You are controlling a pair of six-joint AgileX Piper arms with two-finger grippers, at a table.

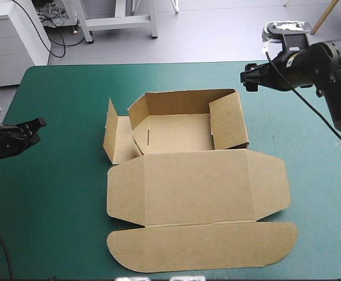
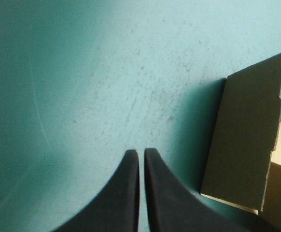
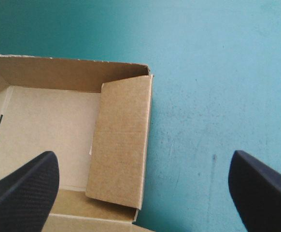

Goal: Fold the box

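the table (image 1: pixel 53 193) is the biggest thing, with a teal-green cover (image 2: pixel 106 72) all over it. the brown box (image 1: pixel 194 187) lies in the middle of the table, between the two arms, and no gripper touches it.

the lid (image 1: pixel 200 181) lies flat on the near side, and its long round tongue (image 1: pixel 200 246) is close to the near edge. the tray (image 1: pixel 179 132) is on the far side, open on top. its back wall and right wall (image 1: pixel 228 122) stand up. the left flap (image 1: pixel 110 126) also stands up, but it leans out from the tray. a thin dark slit (image 1: pixel 149 137) is in the tray floor.

the right gripper (image 1: pixel 246 79) hangs up high by the far right corner of the box. its black fingers are spread wide with nothing in them. in its own view the right gripper (image 3: pixel 143 159) looks down on the right wall (image 3: pixel 121 140). one finger is over the tray and the other is over bare cover.

the left gripper (image 1: pixel 40 124) is near the left edge of the table, well apart from the box. the left gripper (image 2: pixel 139 153) is pressed closed and holds nothing. the left flap (image 2: pixel 246 135) stands ahead of it and off to one side.

the cover has small dark specks. past the far edge is a grey floor (image 1: pixel 217 35) and a white cabinet (image 1: pixel 12 35).
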